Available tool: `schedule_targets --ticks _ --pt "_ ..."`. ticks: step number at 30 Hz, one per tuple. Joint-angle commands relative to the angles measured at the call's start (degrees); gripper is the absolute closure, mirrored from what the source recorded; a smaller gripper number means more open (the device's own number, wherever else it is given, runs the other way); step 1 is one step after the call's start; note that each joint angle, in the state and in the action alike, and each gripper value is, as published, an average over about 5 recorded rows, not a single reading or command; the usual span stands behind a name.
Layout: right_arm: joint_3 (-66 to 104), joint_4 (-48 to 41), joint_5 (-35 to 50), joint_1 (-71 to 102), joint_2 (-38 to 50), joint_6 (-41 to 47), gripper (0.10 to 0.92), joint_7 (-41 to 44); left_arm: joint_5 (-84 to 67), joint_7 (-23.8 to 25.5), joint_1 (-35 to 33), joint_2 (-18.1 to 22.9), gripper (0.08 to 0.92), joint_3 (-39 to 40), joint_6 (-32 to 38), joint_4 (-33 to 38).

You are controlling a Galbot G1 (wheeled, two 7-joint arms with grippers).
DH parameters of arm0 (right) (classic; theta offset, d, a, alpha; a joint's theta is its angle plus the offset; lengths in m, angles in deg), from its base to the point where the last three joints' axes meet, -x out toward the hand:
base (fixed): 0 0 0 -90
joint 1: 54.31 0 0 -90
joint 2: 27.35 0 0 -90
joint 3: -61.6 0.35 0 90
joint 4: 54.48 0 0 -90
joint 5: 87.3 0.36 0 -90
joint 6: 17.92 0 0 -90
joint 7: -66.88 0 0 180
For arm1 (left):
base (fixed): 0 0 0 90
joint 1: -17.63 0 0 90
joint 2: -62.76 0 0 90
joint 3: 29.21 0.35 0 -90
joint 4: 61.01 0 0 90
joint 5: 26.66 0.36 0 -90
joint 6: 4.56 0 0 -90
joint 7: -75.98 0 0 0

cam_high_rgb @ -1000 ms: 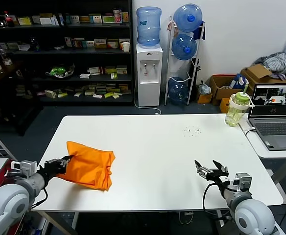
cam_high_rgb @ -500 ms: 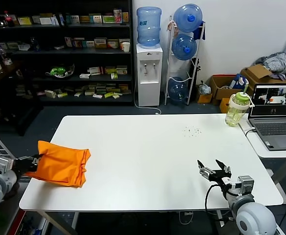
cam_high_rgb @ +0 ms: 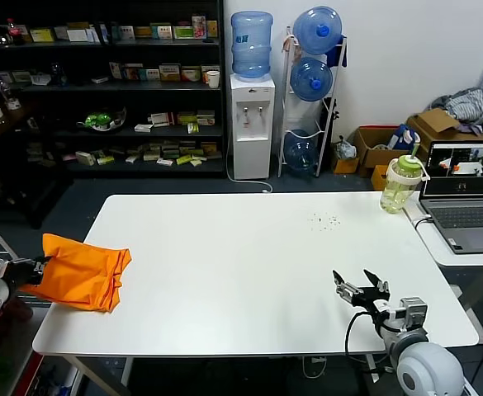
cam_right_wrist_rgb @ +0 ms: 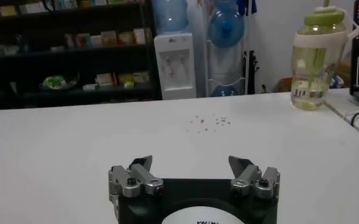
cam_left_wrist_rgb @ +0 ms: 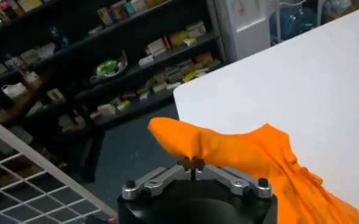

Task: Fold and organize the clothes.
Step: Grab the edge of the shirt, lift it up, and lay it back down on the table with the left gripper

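We take the white table [cam_high_rgb: 258, 264] as our landmark. The orange T-shirt [cam_high_rgb: 84, 271] lies bunched at the table's left edge, and part of it hangs past this edge. Our left gripper [cam_high_rgb: 38, 268] is just beside the table on that side, and its fingers are closed tight on a corner of the shirt [cam_left_wrist_rgb: 240, 152]. Our right gripper [cam_high_rgb: 361, 290] stays low over the table's near right part, with the fingers [cam_right_wrist_rgb: 141, 163] spread wide and holding nothing.
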Motion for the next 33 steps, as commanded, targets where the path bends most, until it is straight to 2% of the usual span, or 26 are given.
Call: schedule_targets --ticks 1,4,6,9,12,17,21,33 --pt "0.54 0.37 -1.04 1.05 -1.68 0.60 0.203 -0.85 -24.70 -16.95 7.43 8.01 0.903 10.02 -6.11 18.51" --pt "1.62 0.94 -1.19 2.49 -2.86 1.36 0.203 -1.62 -33.35 -27.26 20.76 17.82 0.903 25.44 -7.71 22.46" --pt "2.58 1.60 -1.17 3.92 -3.60 1.96 0.203 -2.14 -36.25 -32.63 30.01 25.59 0.903 35.06 -7.75 21.22" --pt "4.11 2.61 -1.16 6.03 -4.29 2.54 0.203 -2.62 -35.82 -36.19 39.47 36.15 0.903 44.20 -7.29 15.61" --pt "5.49 3.26 -1.17 7.51 -4.79 2.76 0.203 -2.83 -34.29 -37.34 44.73 42.38 0.903 48.99 -6.98 9.22" --pt "6.53 3.33 -1.18 8.45 -5.32 2.87 0.203 -2.90 -31.23 -37.87 49.20 47.69 0.903 52.52 -6.36 0.48" --pt "6.21 3.05 -1.16 8.13 -5.53 2.90 0.203 -2.92 -28.85 -37.71 50.57 50.40 0.903 53.52 -6.19 -3.42" --pt "5.91 2.68 -0.88 7.65 -5.01 2.80 0.203 -2.72 -26.89 -39.54 50.67 53.42 0.903 54.58 -5.59 -4.43"
